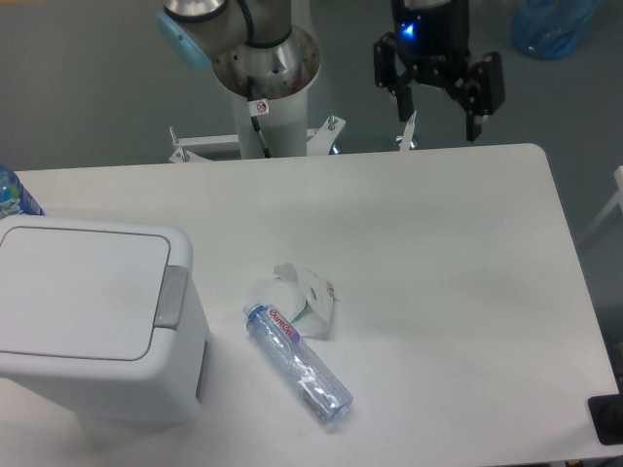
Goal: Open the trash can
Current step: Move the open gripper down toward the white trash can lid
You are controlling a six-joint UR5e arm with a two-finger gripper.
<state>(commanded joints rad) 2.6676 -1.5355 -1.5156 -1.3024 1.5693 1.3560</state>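
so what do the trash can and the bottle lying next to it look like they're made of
The trash can looks like white moulded plastic: smooth, matte, rounded corners, grey button. The bottle seems to be thin clear plastic, see-through with glints and a red label.

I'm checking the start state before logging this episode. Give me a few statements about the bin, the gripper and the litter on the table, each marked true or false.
1. The trash can has its lid down. True.
2. The gripper is pressing the grey push-button. False: it hangs at the far edge of the table, well away from the bin.
3. The plastic bottle stands upright. False: it lies on its side.
4. The crumpled white paper lies touching the bottle, right by its capped end. True.
5. The gripper's fingers are spread with nothing between them. True.
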